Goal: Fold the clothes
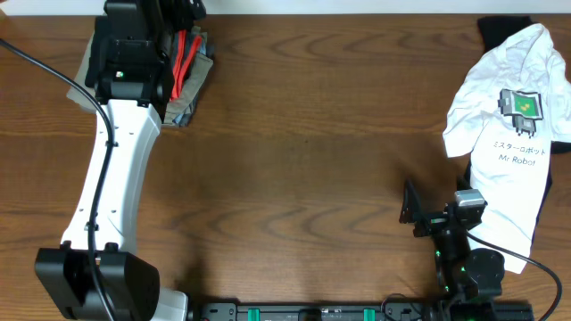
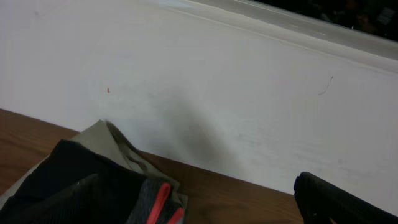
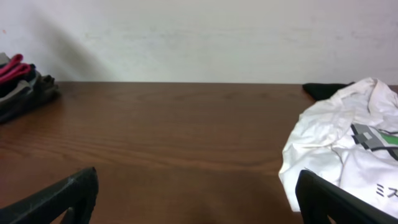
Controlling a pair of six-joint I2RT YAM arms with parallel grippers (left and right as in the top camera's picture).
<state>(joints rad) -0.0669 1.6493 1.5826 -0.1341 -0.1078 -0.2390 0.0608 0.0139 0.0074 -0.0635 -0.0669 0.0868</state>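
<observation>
Brown wooden tabletop (image 1: 294, 160) against a pale wall. The black trousers (image 2: 74, 186) lie in the far left corner, folded into a small stack on a khaki garment (image 2: 109, 134), directly beneath the left pincer (image 1: 174, 18). The stack is well apart from the right pincer (image 3: 199, 208), which stands at the near right of the tabletop.

The trousers show as a compact dark bundle. The grey waistband (image 2: 146, 199) faces the middle of the tabletop, and its red-orange stripes (image 1: 183, 58) run side by side.

Left arm: the white forearm stretches from its base at the near left edge out to the far corner, and the wrist housing covers most of the stack from above. Its pincer is released; both dark fingers show in the wrist view, clear of the cloth.

Right arm: folded low over its base, with the pincer pointing across the tabletop toward the wall. It is likewise released, with both fingers spread wide and bare wood between them.

Just to its right lies a crumpled white T-shirt (image 1: 508, 125) bearing a robot print, over a piece of black cloth (image 1: 495, 31).
</observation>
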